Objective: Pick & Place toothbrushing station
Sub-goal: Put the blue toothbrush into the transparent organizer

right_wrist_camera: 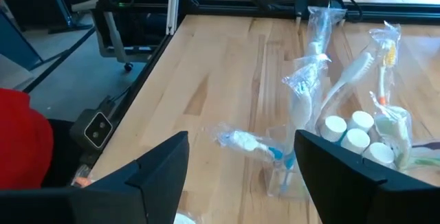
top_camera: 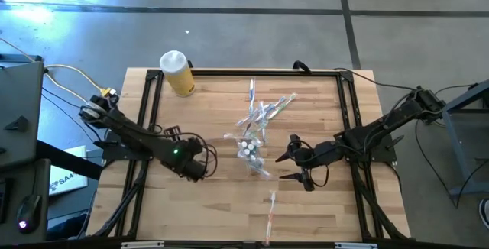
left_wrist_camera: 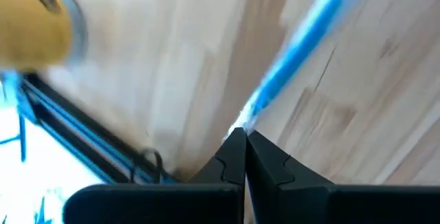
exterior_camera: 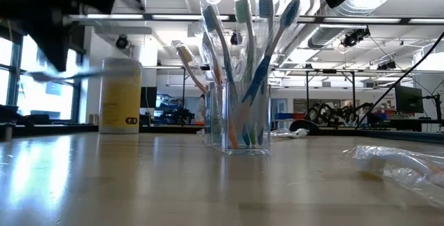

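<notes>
Two arms at the table: left gripper point(left_wrist_camera: 244, 136), jaws clamped on a blue-handled toothbrush point(left_wrist_camera: 295, 59) whose long axis slants off to one side from them, sits left of the clear cup point(exterior_camera: 246, 118) mid-table; right gripper point(right_wrist_camera: 240, 162), jaws apart, is nearer.

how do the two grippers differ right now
The left gripper has its fingers pressed shut on a blue toothbrush; the right gripper stands open and holds nothing. In the high view the left one sits off to the table's left, the right one beside the toothbrush pile. Both are dark, two-fingered.
</notes>
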You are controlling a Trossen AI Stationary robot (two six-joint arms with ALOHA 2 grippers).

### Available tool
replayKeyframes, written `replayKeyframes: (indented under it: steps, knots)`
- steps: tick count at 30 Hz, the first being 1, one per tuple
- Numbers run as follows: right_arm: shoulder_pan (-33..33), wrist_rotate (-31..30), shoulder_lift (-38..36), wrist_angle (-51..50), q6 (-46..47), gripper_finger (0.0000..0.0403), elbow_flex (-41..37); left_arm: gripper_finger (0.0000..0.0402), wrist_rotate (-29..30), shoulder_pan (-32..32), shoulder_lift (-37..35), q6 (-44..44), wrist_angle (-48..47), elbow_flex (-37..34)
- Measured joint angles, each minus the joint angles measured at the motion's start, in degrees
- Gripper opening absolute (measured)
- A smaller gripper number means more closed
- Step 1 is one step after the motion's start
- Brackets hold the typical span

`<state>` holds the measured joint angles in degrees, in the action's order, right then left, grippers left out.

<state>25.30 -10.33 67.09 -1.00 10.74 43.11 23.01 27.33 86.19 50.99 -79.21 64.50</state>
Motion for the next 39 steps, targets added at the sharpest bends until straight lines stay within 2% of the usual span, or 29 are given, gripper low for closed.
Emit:
replayKeyframes:
  steps: [3,9,16,20,29,39]
  knots:
    - [0.00,0.00,0.00,-0.45,0.02,0.0255,0.00,0.0002,4.97,2.93,-0.02,0.97,-2.90,4.82]
    - [-0.02,0.00,0.00,-0.63,0.00,0.0255,0.00,0.0001,16.47,7.89,-0.04,0.18,-1.93,11.58]
    - [-0.07,-0.01,0.00,-0.63,0.02,0.0255,0.00,0.0001,26.64,11.81,0.56,-2.77,-0.61,14.80]
    - [-0.07,0.00,0.00,-0.60,0.71,0.0255,0.00,0.0000,31.49,12.81,1.69,-8.90,3.65,15.46]
    - [-0.08,0.02,0.00,-0.57,4.04,0.0255,0.00,0.0000,45.91,13.62,4.68,-39.24,21.27,15.51]
    - [-0.09,0.00,0.00,0.58,4.43,0.0255,-0.02,0.0000,51.49,16.35,7.66,-87.10,57.37,15.47]
